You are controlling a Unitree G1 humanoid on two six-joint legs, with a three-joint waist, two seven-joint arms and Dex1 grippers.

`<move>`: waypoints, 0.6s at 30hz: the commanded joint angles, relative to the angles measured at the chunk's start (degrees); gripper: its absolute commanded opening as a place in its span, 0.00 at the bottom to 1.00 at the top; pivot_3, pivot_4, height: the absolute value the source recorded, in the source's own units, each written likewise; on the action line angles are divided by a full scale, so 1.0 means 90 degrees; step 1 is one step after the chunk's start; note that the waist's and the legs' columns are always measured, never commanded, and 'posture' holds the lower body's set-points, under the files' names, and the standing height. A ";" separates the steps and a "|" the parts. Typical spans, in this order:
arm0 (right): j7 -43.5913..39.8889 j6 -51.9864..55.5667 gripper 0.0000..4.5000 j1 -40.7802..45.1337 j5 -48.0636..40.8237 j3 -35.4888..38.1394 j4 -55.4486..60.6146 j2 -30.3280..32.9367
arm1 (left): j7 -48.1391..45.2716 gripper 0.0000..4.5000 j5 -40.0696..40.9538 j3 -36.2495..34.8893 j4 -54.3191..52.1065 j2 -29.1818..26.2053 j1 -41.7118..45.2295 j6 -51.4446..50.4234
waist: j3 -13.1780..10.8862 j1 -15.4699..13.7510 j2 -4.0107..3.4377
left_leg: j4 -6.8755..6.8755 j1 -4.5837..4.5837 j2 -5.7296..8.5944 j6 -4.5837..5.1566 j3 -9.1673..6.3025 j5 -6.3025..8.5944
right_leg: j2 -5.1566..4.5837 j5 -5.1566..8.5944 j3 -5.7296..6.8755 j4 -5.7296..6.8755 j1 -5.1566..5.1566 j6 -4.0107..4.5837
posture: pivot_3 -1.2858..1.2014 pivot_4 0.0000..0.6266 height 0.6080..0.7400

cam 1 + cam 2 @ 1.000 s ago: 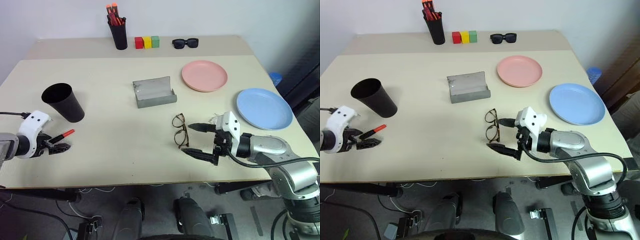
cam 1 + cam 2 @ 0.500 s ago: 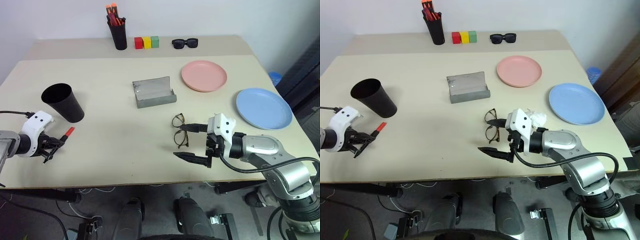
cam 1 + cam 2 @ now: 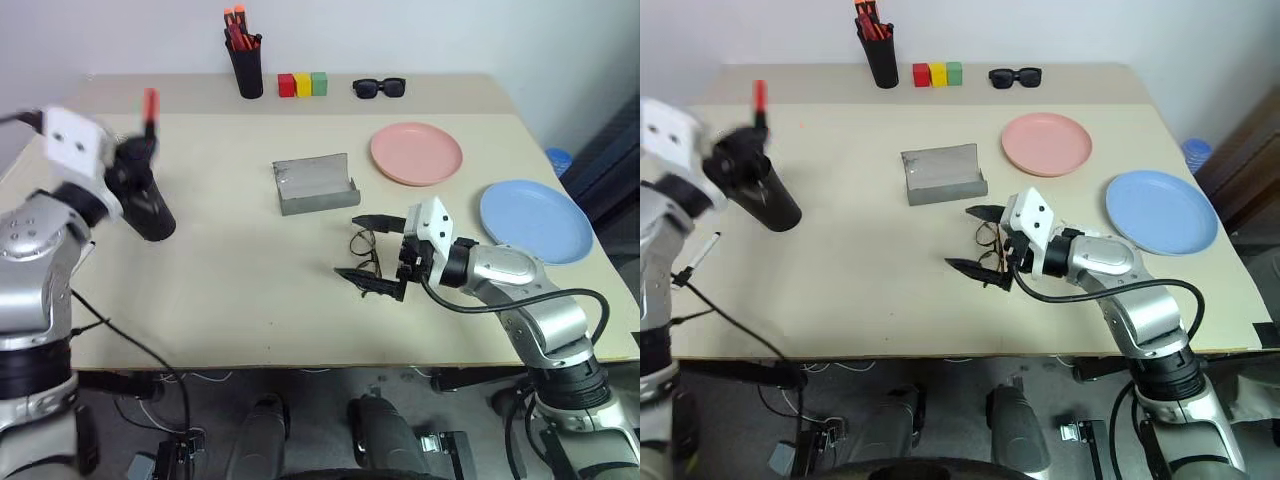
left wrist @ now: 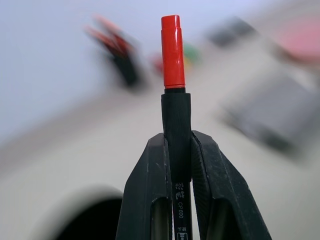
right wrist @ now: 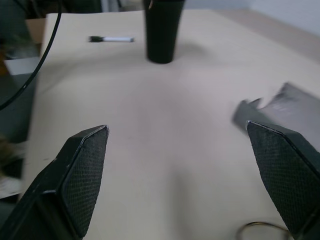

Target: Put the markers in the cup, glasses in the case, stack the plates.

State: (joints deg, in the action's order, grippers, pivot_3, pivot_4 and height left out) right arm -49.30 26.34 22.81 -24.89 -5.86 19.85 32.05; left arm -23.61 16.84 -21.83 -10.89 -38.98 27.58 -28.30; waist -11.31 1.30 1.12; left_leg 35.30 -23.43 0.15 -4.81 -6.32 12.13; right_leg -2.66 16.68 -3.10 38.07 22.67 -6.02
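My left gripper (image 4: 176,142) is shut on the red-capped marker (image 4: 173,55) and holds it upright. It is raised just over the black cup (image 3: 152,212) at the table's left. The white-tipped marker (image 3: 696,254) lies on the table to the left of the cup. My right gripper (image 3: 350,247) stands open well above the thin-framed glasses (image 3: 363,241). Behind the glasses, the grey case (image 3: 315,184) lies open. The pink plate (image 3: 416,153) and the blue plate (image 3: 535,221) lie apart on the right.
A black pen holder (image 3: 245,70) with orange-capped pens, three coloured blocks (image 3: 303,84) and black sunglasses (image 3: 379,88) stand along the back edge. Bare tabletop (image 3: 240,270) lies between the cup and the glasses.
My left gripper closed on the red-capped marker and lifted it off the table to above the cup, turning it upright. My right gripper moved left, its open fingers coming well above the glasses.
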 commanded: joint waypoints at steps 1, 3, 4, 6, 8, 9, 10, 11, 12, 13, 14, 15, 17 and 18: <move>0.0213 -0.0229 1.00 0.0321 0.0025 0.0158 -0.0048 -0.0223 | 0.0876 0.01 0.0068 -0.0643 0.0047 0.0334 0.0344 0.0240 | 0.0000 0.0025 0.0000 | -0.0002 0.0000 0.0000 0.0000 0.0000 0.0000 | 0.0000 0.0000 0.0000 0.0001 0.0001 0.0000 | 0.52 0.24 1.00; 0.0272 -0.0264 1.00 0.0464 0.0014 0.0134 -0.0121 -0.0363 | 0.1096 0.01 0.0092 -0.0720 0.0058 0.0581 0.0403 0.0435 | 0.0000 0.0042 -0.0001 | -0.0006 0.0001 0.0000 0.0000 -0.0001 0.0000 | 0.0000 0.0000 0.0001 0.0002 0.0001 0.0000 | 0.52 0.24 1.00; 0.0288 -0.0285 1.00 0.0522 0.0015 0.0106 -0.0151 -0.0426 | 0.1169 0.01 0.0095 -0.0718 0.0064 0.0690 0.0409 0.0524 | 0.0001 0.0039 0.0000 | -0.0006 0.0001 0.0000 0.0000 -0.0002 0.0000 | 0.0000 0.0000 0.0001 0.0002 0.0001 0.0000 | 0.52 0.24 1.00; 0.0277 -0.0332 1.00 0.0602 0.0027 0.0042 -0.0196 -0.0519 | 0.1328 0.01 -0.0021 -0.0645 0.0121 0.0832 0.0400 0.0743 | 0.0000 0.0022 0.0000 | -0.0003 0.0001 0.0000 -0.0001 -0.0003 -0.0001 | 0.0001 0.0000 0.0002 0.0002 -0.0002 0.0000 | 0.52 0.24 1.00; 0.0242 -0.0389 1.00 0.0648 0.0060 -0.0020 -0.0247 -0.0602 | 0.1467 0.01 -0.0165 -0.0593 0.0300 0.0903 0.0388 0.0969 | 0.0001 -0.0006 0.0000 | -0.0002 0.0000 0.0001 -0.0002 -0.0003 -0.0001 | 0.0001 0.0000 0.0002 0.0002 -0.0003 0.0000 | 0.52 0.24 1.00; 0.0225 -0.0415 1.00 0.0658 0.0074 -0.0044 -0.0268 -0.0632 | 0.1556 0.01 -0.0235 -0.0606 0.0425 0.0920 0.0370 0.1088 | 0.0001 -0.0011 0.0000 | -0.0002 0.0000 0.0002 -0.0002 -0.0002 -0.0001 | 0.0001 0.0000 0.0002 0.0001 -0.0003 0.0000 | 0.52 0.24 1.00; 0.0216 -0.0429 1.00 0.0661 0.0082 -0.0061 -0.0277 -0.0652 | 0.1625 0.01 -0.0277 -0.0624 0.0533 0.0936 0.0353 0.1206 | 0.0001 -0.0011 0.0000 | -0.0002 0.0000 0.0002 -0.0002 -0.0003 -0.0001 | 0.0001 0.0000 0.0002 0.0001 -0.0003 0.0000 | 0.52 0.24 1.00; 0.0208 -0.0439 1.00 0.0653 0.0088 -0.0071 -0.0271 -0.0664 | 0.1704 0.01 -0.0294 -0.0658 0.0634 0.0967 0.0343 0.1298 | 0.0001 -0.0010 0.0000 | -0.0003 0.0001 0.0002 -0.0002 -0.0003 -0.0001 | 0.0001 0.0000 0.0002 0.0001 -0.0003 0.0000 | 0.52 0.24 1.00; 0.0201 -0.0443 1.00 0.0641 0.0095 -0.0076 -0.0259 -0.0675 | 0.1754 0.01 -0.0303 -0.0672 0.0722 0.0988 0.0329 0.1383 | 0.0001 -0.0012 0.0000 | -0.0003 0.0001 0.0002 -0.0002 -0.0002 -0.0001 | 0.0001 0.0000 0.0002 0.0002 -0.0002 0.0000 | 0.52 0.24 1.00; 0.0196 -0.0439 1.00 0.0622 0.0098 -0.0082 -0.0233 -0.0684 | 0.1793 0.11 -0.0320 -0.0670 0.0810 0.1014 0.0304 0.1480 | 0.0001 -0.0013 0.0000 | -0.0003 0.0001 0.0002 -0.0002 -0.0002 -0.0001 | 0.0001 0.0000 0.0002 0.0002 -0.0002 0.0000 | 0.52 0.24 1.00; 0.0191 -0.0438 1.00 0.0610 0.0102 -0.0084 -0.0216 -0.0691 | 0.1822 0.23 -0.0330 -0.0659 0.0874 0.1026 0.0285 0.1555 | 0.0001 -0.0013 0.0000 | -0.0003 0.0001 0.0002 -0.0002 -0.0002 -0.0001 | 0.0001 0.0000 0.0002 0.0001 -0.0003 0.0000 | 0.52 0.24 1.00; 0.0186 -0.0432 1.00 0.0595 0.0098 -0.0087 -0.0191 -0.0694 | 0.1868 0.32 -0.0358 -0.0646 0.0943 0.1040 0.0262 0.1627 | 0.0001 -0.0016 0.0000 | -0.0002 0.0001 0.0002 -0.0002 -0.0002 -0.0001 | 0.0001 0.0000 0.0002 0.0001 -0.0003 0.0000 | 0.52 0.24 1.00; 0.0180 -0.0419 1.00 0.0578 0.0092 -0.0090 -0.0158 -0.0700 | 0.1928 0.54 -0.0383 -0.0621 0.1045 0.1064 0.0224 0.1750 | 0.0001 -0.0013 0.0000 | -0.0003 0.0000 0.0002 -0.0002 -0.0003 -0.0001 | 0.0001 0.0000 0.0002 0.0001 -0.0003 0.0000 | 0.52 0.24 1.00; 0.0184 -0.0413 1.00 0.0563 0.0091 -0.0087 -0.0139 -0.0698 | 0.1964 0.66 -0.0381 -0.0611 0.1086 0.1090 0.0205 0.1791 | 0.0001 -0.0014 0.0000 | -0.0002 0.0001 0.0002 -0.0002 -0.0003 -0.0001 | 0.0001 0.0000 0.0002 0.0001 -0.0003 0.0000 | 0.52 0.24 1.00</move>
State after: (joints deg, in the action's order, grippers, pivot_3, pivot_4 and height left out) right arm -47.60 23.36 27.46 -23.75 -6.61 16.30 26.03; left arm -6.75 14.14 -26.32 -0.43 -29.07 29.44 -14.21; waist -11.31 1.17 1.12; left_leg 35.27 -23.43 0.18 -4.83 -6.35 12.13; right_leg -2.65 16.68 -3.08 38.09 22.64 -6.01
